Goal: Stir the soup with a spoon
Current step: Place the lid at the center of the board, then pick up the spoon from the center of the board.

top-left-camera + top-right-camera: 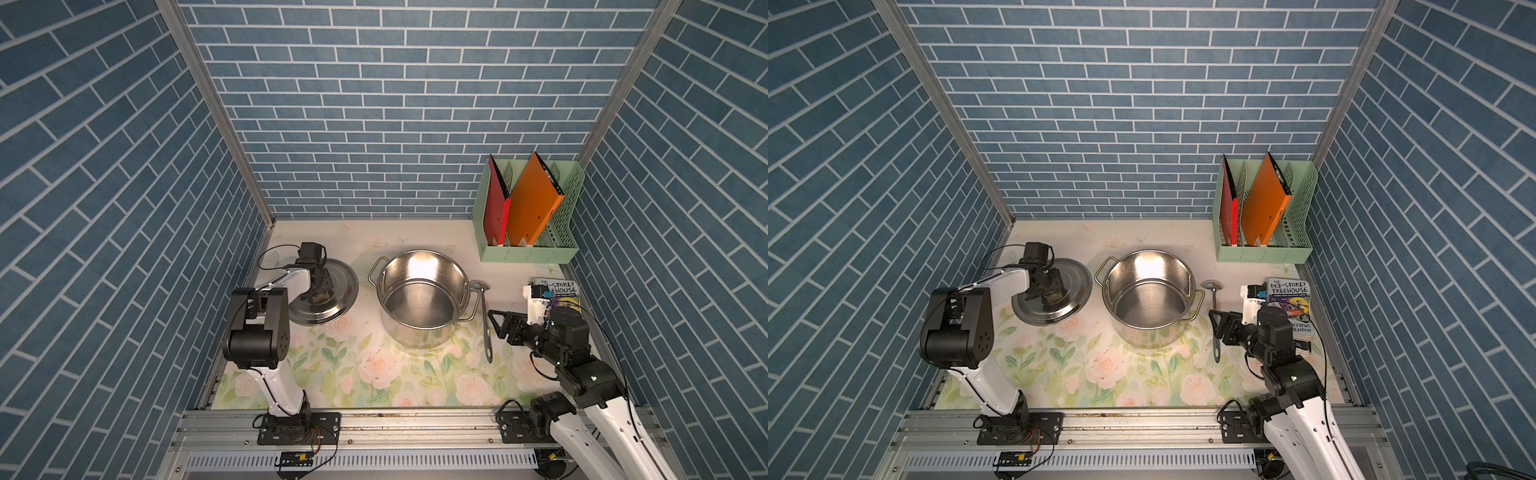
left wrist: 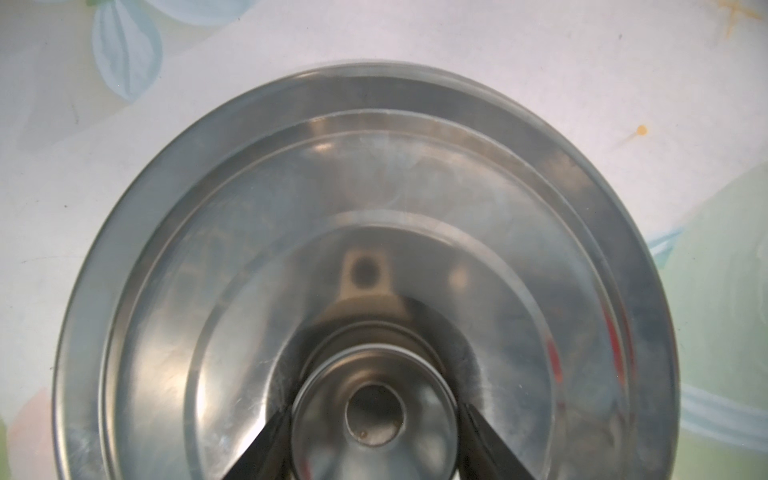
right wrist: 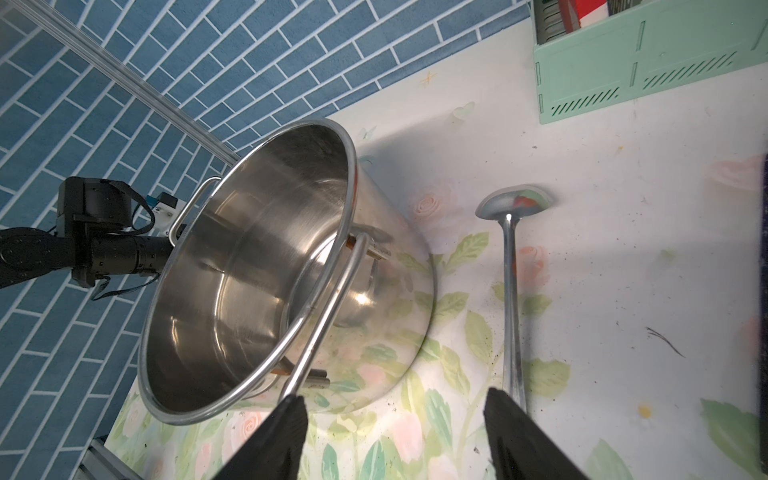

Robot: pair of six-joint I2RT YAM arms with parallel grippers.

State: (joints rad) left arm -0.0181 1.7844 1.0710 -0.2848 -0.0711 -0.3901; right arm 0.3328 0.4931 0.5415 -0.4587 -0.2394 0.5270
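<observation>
Right wrist view puts the spoon (image 3: 510, 291) flat on the bench (image 3: 623, 291). Its oval bowl points toward the back wall and its long handle runs back under one of my fingers (image 3: 523, 432). My right end effector (image 3: 395, 399) is spread wide and holds nothing. The handle is not between the fingers but off to the side of the gap, away from the pot (image 3: 249, 249). In both top views the spoon lies just beside the pot, on my right side, with its bowl near the pot's side handle (image 1: 473, 305).

My left end effector (image 2: 374, 409) is closed on the knob (image 2: 424, 432) of the lid (image 2: 374, 187), with a finger against each side of it. A top view shows the lid (image 1: 338, 291) resting on the bench to the left of the pot. The pot is open, and I see only bare steel inside, no liquid.

I judge the uncovering done and the spoon pickup in hand, with no contact made yet. Next I need to shift my right end effector sideways until the handle is centred in the gap. Then I must drop until the fingertips nearly touch the bench and pinch the handle across its width. It is thin, smooth and flat on the surface, so a high or off-centre close would likely skid off it. I also need to keep clear of the pot's side handle.
</observation>
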